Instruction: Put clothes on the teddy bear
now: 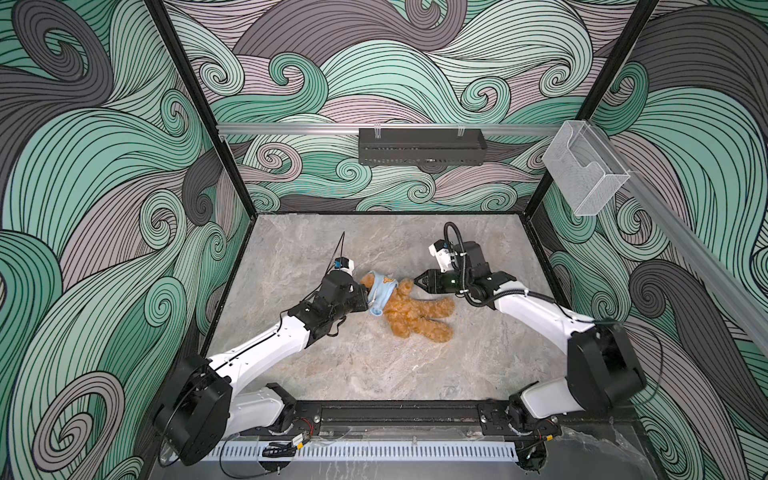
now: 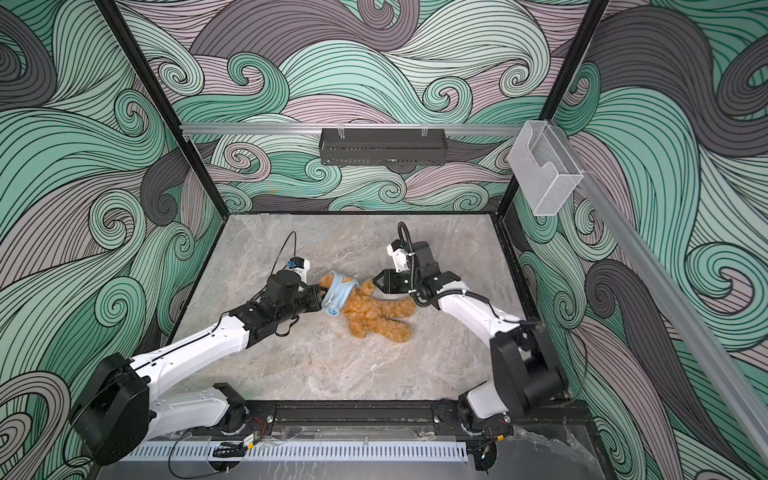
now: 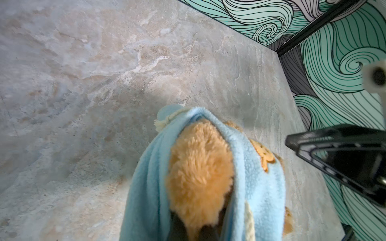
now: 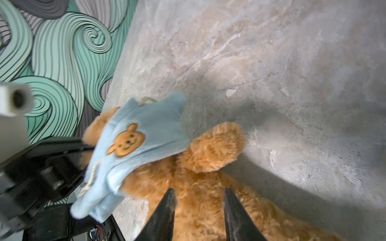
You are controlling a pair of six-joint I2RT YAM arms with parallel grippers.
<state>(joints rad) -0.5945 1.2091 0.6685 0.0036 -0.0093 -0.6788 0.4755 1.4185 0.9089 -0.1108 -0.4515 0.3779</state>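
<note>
- Two claws flank the teddy bear [image 1: 415, 318], lying mid-surface [image 1: 374, 370]: left claw [image 1: 365, 296] pinched together at its hooded head, right claw [image 4: 198, 191] apart over its body.
- The face on the hoodie [image 4: 150, 116] patch shows in the right wrist view only.

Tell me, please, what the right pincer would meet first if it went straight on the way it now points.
Most likely the teddy bear, its arm just ahead of the open right pincer; the blue garment lies beyond.
</note>
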